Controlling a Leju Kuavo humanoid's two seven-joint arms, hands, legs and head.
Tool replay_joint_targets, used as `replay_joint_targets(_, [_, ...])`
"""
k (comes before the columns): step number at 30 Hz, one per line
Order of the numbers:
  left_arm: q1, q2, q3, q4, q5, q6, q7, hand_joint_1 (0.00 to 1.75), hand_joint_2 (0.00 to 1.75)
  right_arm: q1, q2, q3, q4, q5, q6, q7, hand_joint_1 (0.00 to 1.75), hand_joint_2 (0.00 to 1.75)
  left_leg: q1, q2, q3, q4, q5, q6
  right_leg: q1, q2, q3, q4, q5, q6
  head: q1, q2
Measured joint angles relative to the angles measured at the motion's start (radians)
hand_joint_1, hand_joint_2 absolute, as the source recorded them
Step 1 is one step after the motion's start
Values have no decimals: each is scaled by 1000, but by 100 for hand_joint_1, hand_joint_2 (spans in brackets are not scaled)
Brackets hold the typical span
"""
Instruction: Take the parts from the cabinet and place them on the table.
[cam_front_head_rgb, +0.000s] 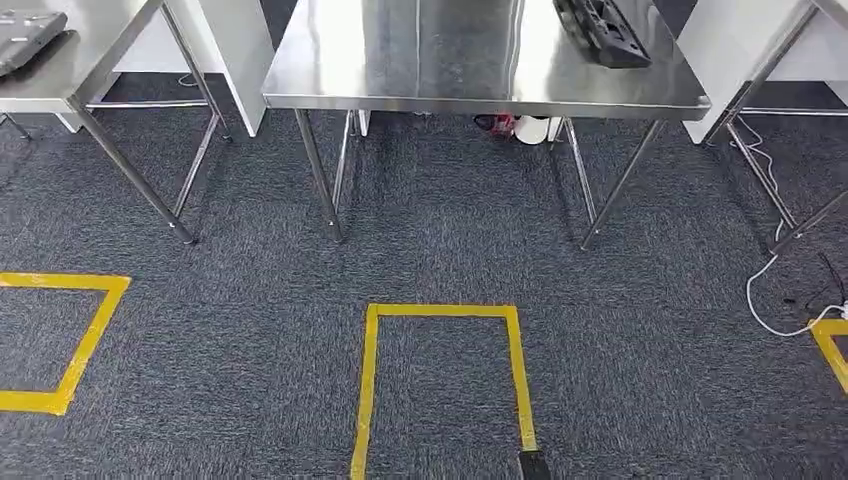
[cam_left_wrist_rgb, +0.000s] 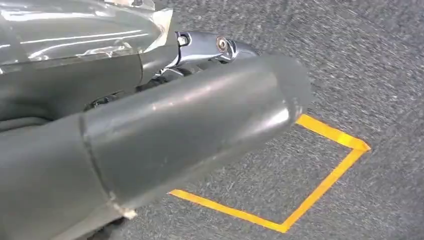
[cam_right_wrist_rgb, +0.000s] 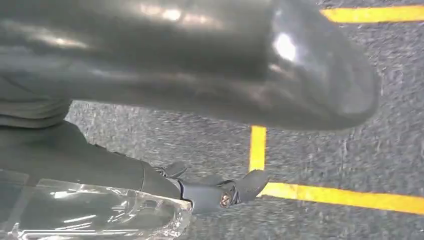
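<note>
One black part lies on the desk already; both hands hang loosely open, holding nothing.

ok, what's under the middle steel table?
Under the middle table, near its back legs, sit a red object and a white one on the carpet. The tabletop covers whatever lies further back.

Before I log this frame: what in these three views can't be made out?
- Black part on the middle table: head view, cut off by the top edge.
- Dark part on the left-hand table: head view, cut by the corner.
- Left hand: left wrist view, the thick thumb hides the fingers.
- Right hand: right wrist view, blurred; its pose is unclear.
</note>
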Motion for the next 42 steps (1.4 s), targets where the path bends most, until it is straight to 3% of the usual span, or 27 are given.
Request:
replay_joint_targets(1, [1,-1,0,0,0,-1,0,0,0,1,0,-1,0,0,0,-1,0,0,-1,0,2,-1,8,-4,5,-1,-19,2,-2,-16,-6,0])
replay_joint_targets(3, [1,-1,0,0,-6,2,-2,0,0,4,0,-2,0,-1,0,-2,0,0,0,0,2,-4,26,-9,7,-2,-29,18,6,-26,-7,0])
replay_joint_targets(4, [4,0,-1,1,-13,5,-1,0,0,6,1,-3,1,-4,0,-2,0,0,4,0,-1,-2,30,-15,2,-6,-39,18,14,-39,-7,0])
replay_joint_targets(5, [4,0,-2,1,-19,6,-1,0,0,6,1,-6,2,-6,0,-4,0,0,9,-3,-9,17,-19,-19,-4,-9,-45,20,23,-53,-10,0])
replay_joint_targets(7, [5,1,-3,2,-21,6,5,0,0,7,1,-13,2,-13,0,-10,0,0,7,-6,-29,130,-161,-21,4,-11,-69,21,45,-81,-14,0])
replay_joint_targets(9, [4,1,-9,2,-29,6,6,0,0,8,1,-21,2,-15,2,-11,0,0,7,-6,-49,283,-243,-21,16,-13,-92,25,68,-89,-15,0])
replay_joint_targets(11, [4,1,-13,2,-31,5,6,0,0,9,0,-28,2,-17,2,-11,0,0,6,-6,-26,326,-199,-11,25,-14,-128,37,88,-90,-14,0])
replay_joint_targets(13, [4,1,-14,2,-31,4,8,0,0,11,-1,-32,3,-19,3,-11,0,0,0,-7,65,223,-137,7,32,-12,-156,48,100,-87,-15,0])
replay_joint_targets(14, [2,2,-15,2,-32,3,8,0,0,10,0,-34,3,-21,6,-11,0,0,-7,-11,136,126,-134,22,32,-11,-164,50,105,-88,-15,0])
replay_joint_targets(15, [0,6,-15,2,-32,3,10,0,0,11,3,-34,3,-22,10,-11,0,0,-15,-13,190,50,-166,38,34,-11,-169,51,111,-84,-13,0])
replay_joint_targets(16, [-2,4,-15,2,-33,3,10,0,0,10,2,-34,3,-24,13,-11,0,0,-15,-11,218,-5,-174,35,36,-13,-170,51,118,-79,-13,0])
replay_joint_targets(18, [-3,4,-15,2,-35,5,11,0,0,7,2,-37,3,-25,19,-11,0,0,-25,-11,211,-16,-175,36,29,-16,-179,51,133,-65,-16,0])
replay_joint_targets(20, [-2,3,-16,2,-39,8,14,0,0,8,2,-45,3,-31,19,-11,0,0,-13,-4,196,-38,-146,41,33,-16,-195,63,133,-54,-15,0])
replay_joint_targets(21, [-2,3,-16,2,-39,11,15,0,0,8,1,-48,3,-32,19,-11,0,0,-14,-5,185,-40,-138,46,32,-11,-217,94,101,-56,-14,0])
replay_joint_targets(23, [-4,2,-16,2,-40,12,14,0,0,10,-2,-55,3,-37,19,-11,0,0,-15,0,161,-39,-119,50,22,-8,-270,239,14,-62,-8,0])
replay_joint_targets(25, [-2,2,-16,3,-41,13,14,0,0,12,-4,-60,3,-43,19,-11,0,0,-15,11,140,-38,-102,47,15,-8,-301,359,-31,-50,-5,0])
replay_joint_targets(26, [-1,0,-16,3,-41,12,14,0,0,14,-5,-63,3,-45,19,-10,0,0,-14,18,131,-38,-95,43,10,-8,-282,345,-25,-40,-5,0])
replay_joint_targets(28, [-1,-1,-16,3,-41,13,14,0,0,14,-7,-69,3,-48,20,-11,0,0,-11,33,120,-35,-87,35,0,-14,-179,196,22,-14,-5,0])
replay_joint_targets(29, [-1,-2,-16,3,-41,13,15,0,0,12,-8,-72,3,-48,21,-11,0,0,-9,42,117,-29,-85,30,-6,-37,-112,90,49,-3,-4,0])
replay_joint_targets(30, [-2,-1,-16,2,-41,13,14,0,0,9,-6,-74,3,-48,22,-11,0,0,-15,51,119,-20,-85,25,-6,-74,-77,22,45,-2,-2,0])
replay_joint_targets(31, [-2,-2,-16,3,-41,13,14,0,0,6,-6,-75,3,-49,23,-11,0,0,-17,60,112,-12,-86,17,8,-54,-88,21,53,-18,-3,0])
replay_joint_targets(34, [-5,-2,-17,3,-41,13,15,0,0,14,-7,-76,3,-49,24,-11,0,0,-13,77,113,-12,-78,2,10,-35,-101,26,61,-41,-8,0])
replay_joint_targets(35, [-5,-2,-17,3,-41,13,14,0,0,14,-7,-77,3,-49,24,-11,0,0,-6,70,106,-6,-83,-4,-4,-27,-101,23,69,-54,-7,0])
replay_joint_targets(37, [-4,-1,-16,3,-41,16,14,0,0,11,-7,-77,3,-48,24,-11,0,0,-3,7,70,82,-168,-16,-1,-16,-106,25,83,-73,-10,0])
replay_joint_targets(39, [-2,-1,-16,3,-41,17,14,0,0,9,-6,-77,3,-48,25,-11,0,0,-4,-8,6,246,-252,-19,5,0,-120,27,91,-80,-10,0])
replay_joint_targets(40, [-2,-1,-16,3,-41,18,14,0,0,11,-7,-77,3,-48,27,-10,0,0,-3,-9,-14,301,-268,-19,8,8,-125,28,94,-81,-10,0])
replay_joint_targets(42, [-1,-2,-16,3,-41,18,14,0,0,13,-8,-78,4,-48,30,-8,0,0,-4,-11,10,272,-229,-13,10,30,-132,33,99,-80,-9,0])
